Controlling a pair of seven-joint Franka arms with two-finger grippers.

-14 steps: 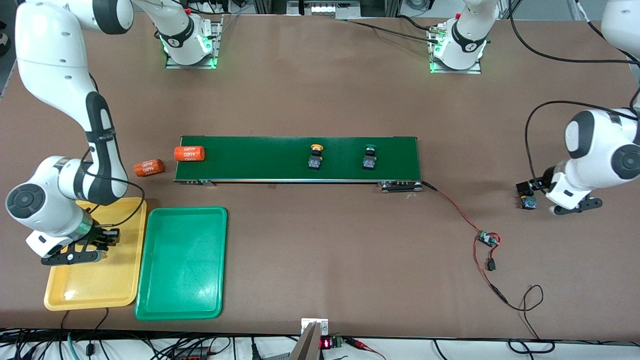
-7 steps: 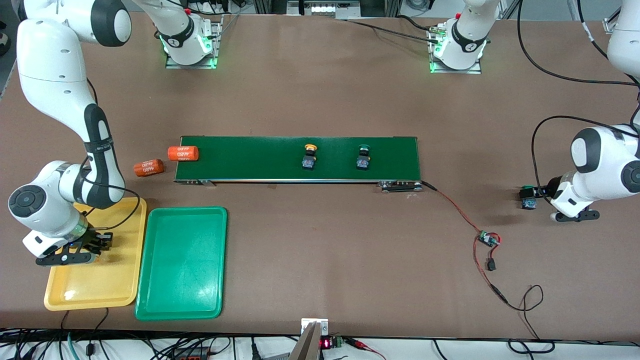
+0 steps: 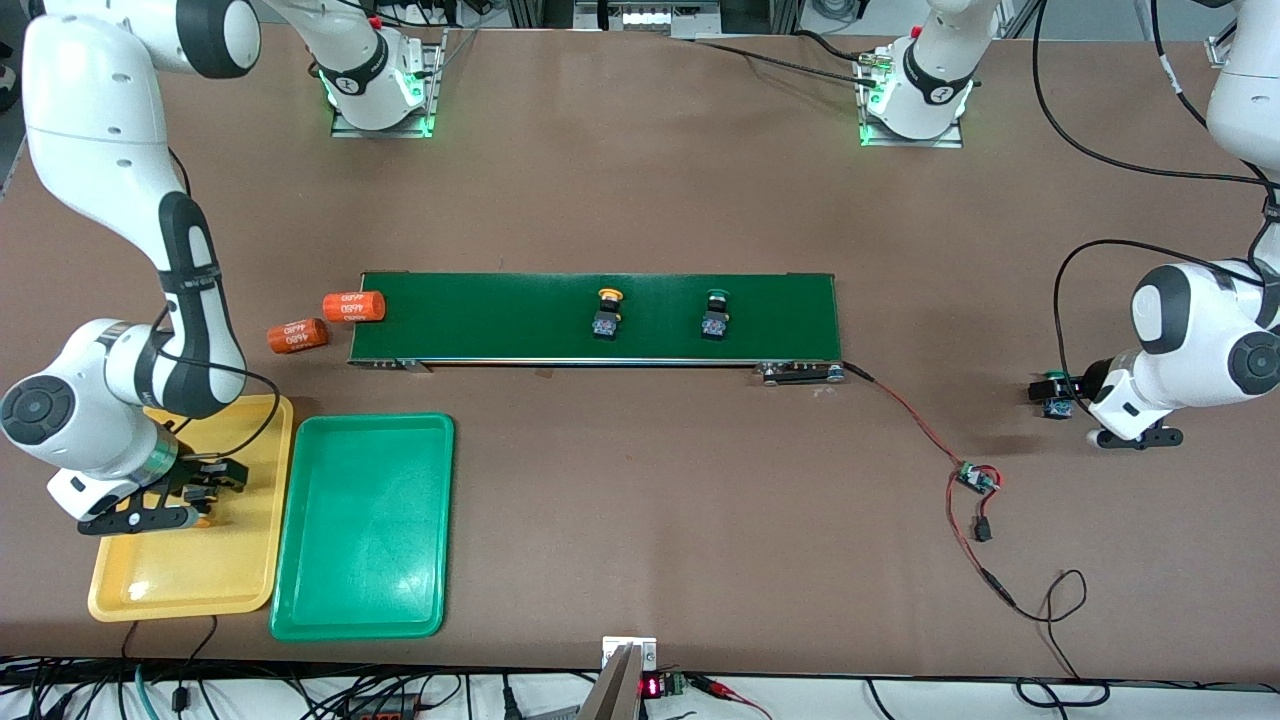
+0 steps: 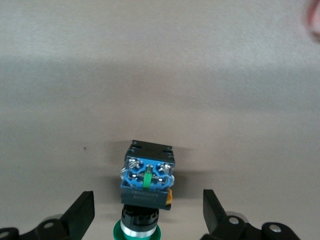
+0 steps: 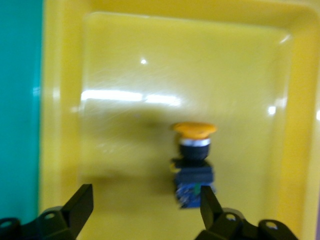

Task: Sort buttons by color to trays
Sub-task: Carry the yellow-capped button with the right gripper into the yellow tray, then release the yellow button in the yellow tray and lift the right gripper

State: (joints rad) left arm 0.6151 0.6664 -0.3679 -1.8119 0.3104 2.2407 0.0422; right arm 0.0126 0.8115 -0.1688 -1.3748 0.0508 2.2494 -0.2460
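Over yellow tray [image 3: 215, 580], right gripper [image 5: 145, 212] jaws spread, yellow-capped button [image 5: 194, 162] free; left gripper [image 4: 149, 215] jaws spread around green-capped button [image 4: 146, 186].

Glossy plastic yellow tray [image 5: 60, 100], glossy green tray [image 3: 362, 520], matt brown table [image 3: 640, 200], matt dark-green belt [image 3: 500, 315]

You have a long dark-green conveyor belt [image 3: 500, 318] mid-table. Two orange cylinders [image 3: 353, 306] with white numerals lie at its end toward the right arm. A red-and-black cable [image 3: 905, 415] runs from its other end to a small circuit board [image 3: 976, 479].
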